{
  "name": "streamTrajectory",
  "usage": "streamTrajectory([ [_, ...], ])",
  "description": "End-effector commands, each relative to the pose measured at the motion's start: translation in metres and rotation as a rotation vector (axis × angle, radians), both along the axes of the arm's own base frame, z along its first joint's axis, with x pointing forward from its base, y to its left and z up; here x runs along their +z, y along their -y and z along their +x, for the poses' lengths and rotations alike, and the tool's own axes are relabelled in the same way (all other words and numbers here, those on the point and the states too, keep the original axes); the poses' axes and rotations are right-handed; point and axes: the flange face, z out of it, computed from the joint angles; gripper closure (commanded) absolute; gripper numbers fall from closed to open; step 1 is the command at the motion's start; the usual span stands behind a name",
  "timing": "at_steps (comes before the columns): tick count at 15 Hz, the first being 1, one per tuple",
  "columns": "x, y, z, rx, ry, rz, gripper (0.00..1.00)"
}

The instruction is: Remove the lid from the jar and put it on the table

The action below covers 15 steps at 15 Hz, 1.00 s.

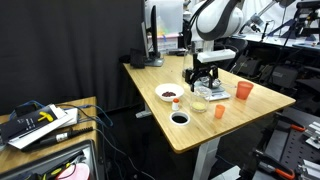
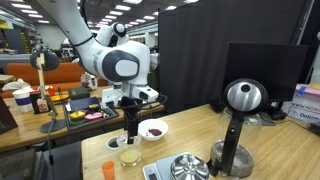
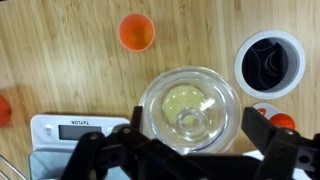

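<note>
The jar (image 3: 190, 105) is small, squat and clear with a pale yellow inside. It stands on the light-wood table (image 3: 60, 60). The clear whitish lid (image 3: 196, 122), with a small knob, sits on the jar. My gripper (image 3: 195, 128) is open and empty. It hangs straight above the jar, one finger on each side of it in the wrist view. In the first exterior view the gripper (image 1: 203, 80) (image 2: 127, 135) is a little above the jar (image 1: 200, 103) (image 2: 130, 156) and apart from it.
Close to the jar are a white-rimmed cable hole in the table top, a white bowl with red bits (image 1: 170, 94), two orange cups (image 3: 136, 31) (image 1: 244, 90) and a kitchen scale (image 3: 80, 128). A cluttered smaller desk (image 1: 50, 125) stands beside the table.
</note>
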Motion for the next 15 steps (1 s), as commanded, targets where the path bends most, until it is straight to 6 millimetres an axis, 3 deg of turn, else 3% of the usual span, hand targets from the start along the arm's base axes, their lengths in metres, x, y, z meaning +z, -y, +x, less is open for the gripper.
streamTrajectory([
  [1,-0.0052,-0.0006,-0.0006,-0.015,-0.011,0.007,0.0],
  [7,-0.0051,0.0002,0.0028,-0.021,-0.007,0.008,0.01],
  [10,-0.0055,-0.0005,0.0034,-0.024,-0.006,0.014,0.29],
  [15,-0.0001,0.0001,0.0079,-0.049,0.002,0.034,0.62],
])
